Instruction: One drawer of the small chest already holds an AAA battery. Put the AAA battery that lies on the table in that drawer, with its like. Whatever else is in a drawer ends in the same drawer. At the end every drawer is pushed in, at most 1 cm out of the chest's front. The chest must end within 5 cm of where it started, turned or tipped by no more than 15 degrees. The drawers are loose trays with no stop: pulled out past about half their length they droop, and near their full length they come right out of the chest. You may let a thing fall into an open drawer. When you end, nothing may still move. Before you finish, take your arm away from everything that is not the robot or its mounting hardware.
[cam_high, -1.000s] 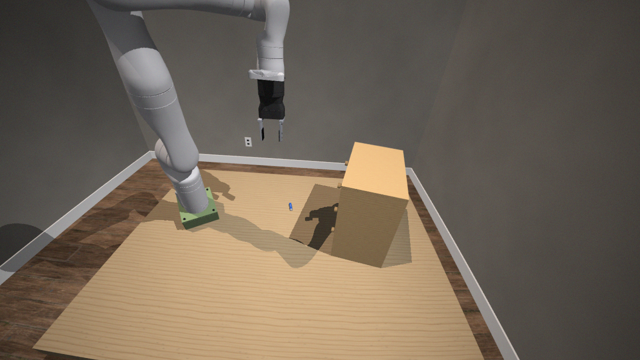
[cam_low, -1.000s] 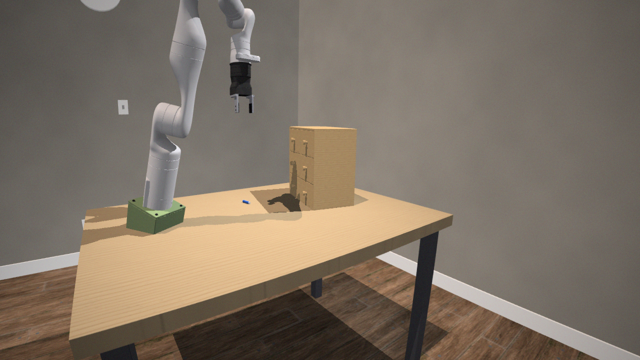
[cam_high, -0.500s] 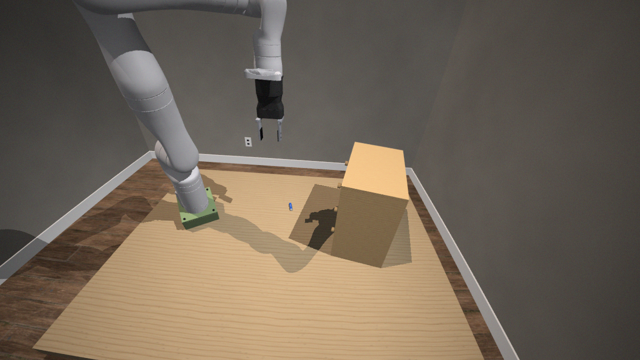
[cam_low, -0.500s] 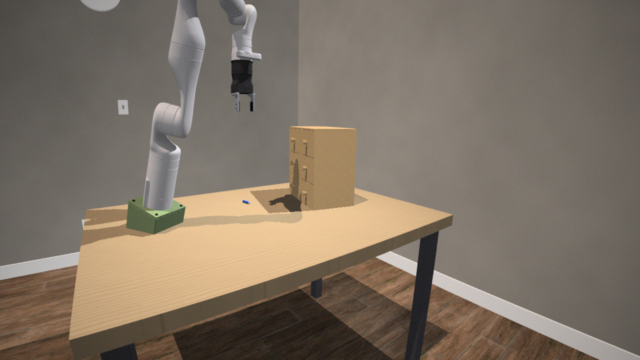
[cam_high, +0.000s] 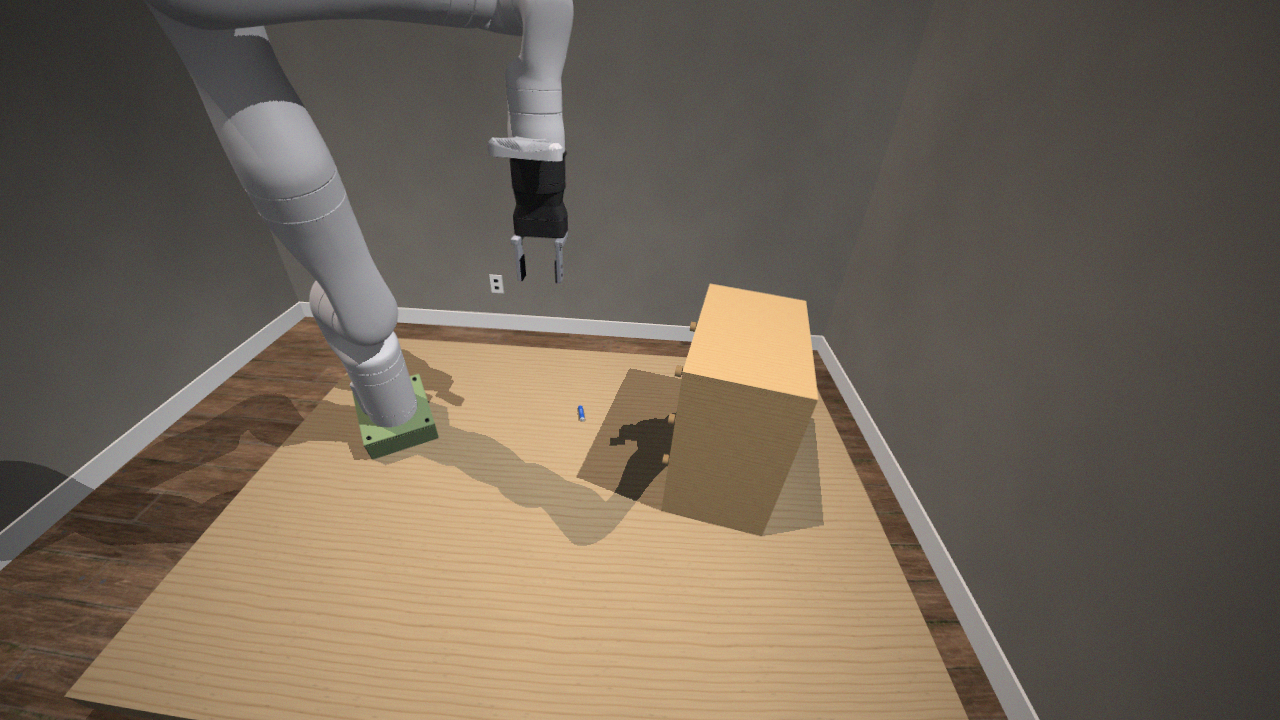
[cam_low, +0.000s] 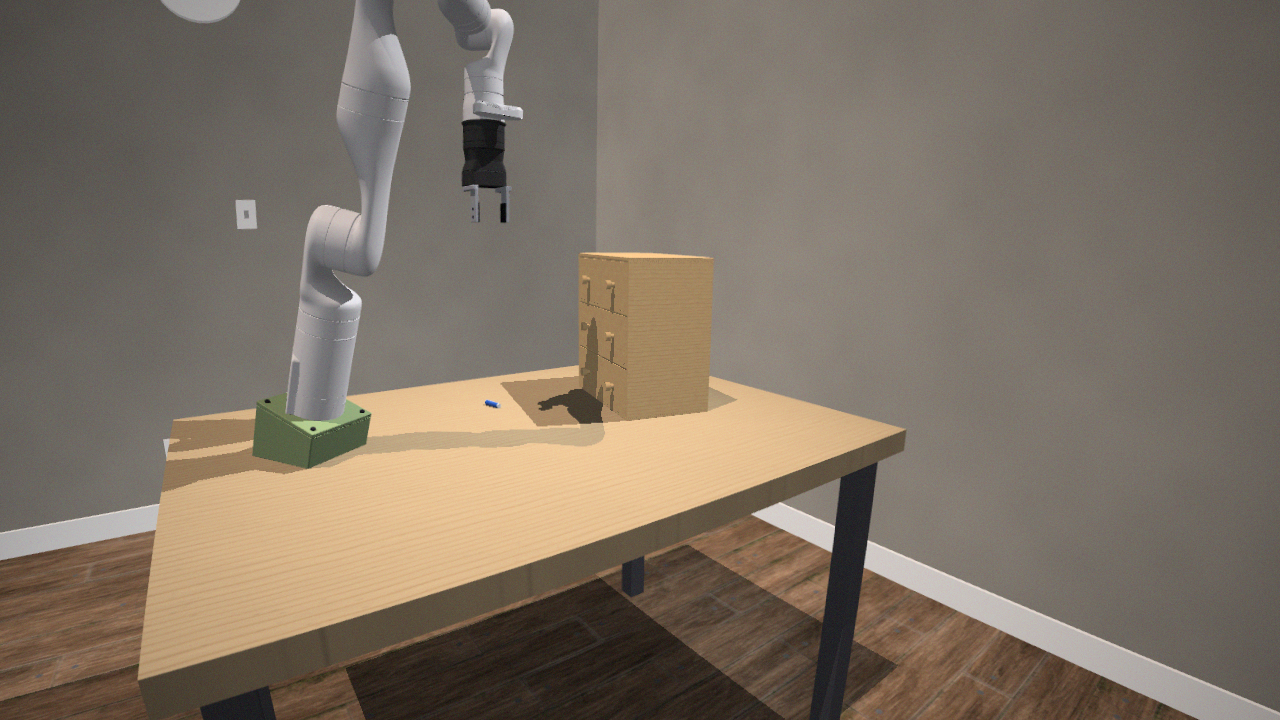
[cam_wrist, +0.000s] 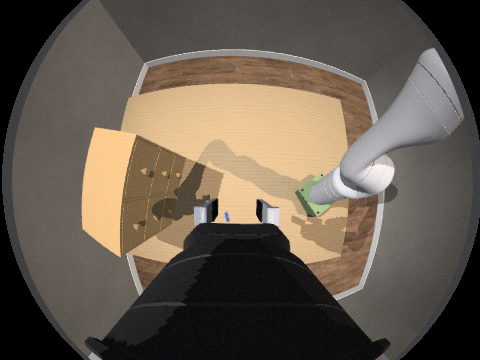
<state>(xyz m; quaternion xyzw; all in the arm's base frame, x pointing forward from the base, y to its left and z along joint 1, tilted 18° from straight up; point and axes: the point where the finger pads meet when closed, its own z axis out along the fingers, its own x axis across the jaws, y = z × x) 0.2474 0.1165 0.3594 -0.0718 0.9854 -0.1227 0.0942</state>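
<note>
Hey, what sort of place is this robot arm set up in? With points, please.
Probably a plain indoor room arranged as a robot workspace: the arm stands on a green base (cam_high: 400, 440) (cam_low: 338, 441) (cam_wrist: 303, 199) bolted to a wooden table (cam_high: 501, 617) (cam_low: 429, 528) (cam_wrist: 250, 115), with grey walls (cam_high: 680, 179) (cam_low: 895, 223) (cam_wrist: 250, 30) and a wood-plank floor (cam_high: 116, 501) (cam_low: 984, 626) (cam_wrist: 240, 70) around it.

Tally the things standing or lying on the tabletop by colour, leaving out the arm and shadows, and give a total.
Blue: 1, the small cylindrical battery
Light wood: 1, the boxy drawer chest
Green: 1, the block-shaped robot base
Total: 3
</note>
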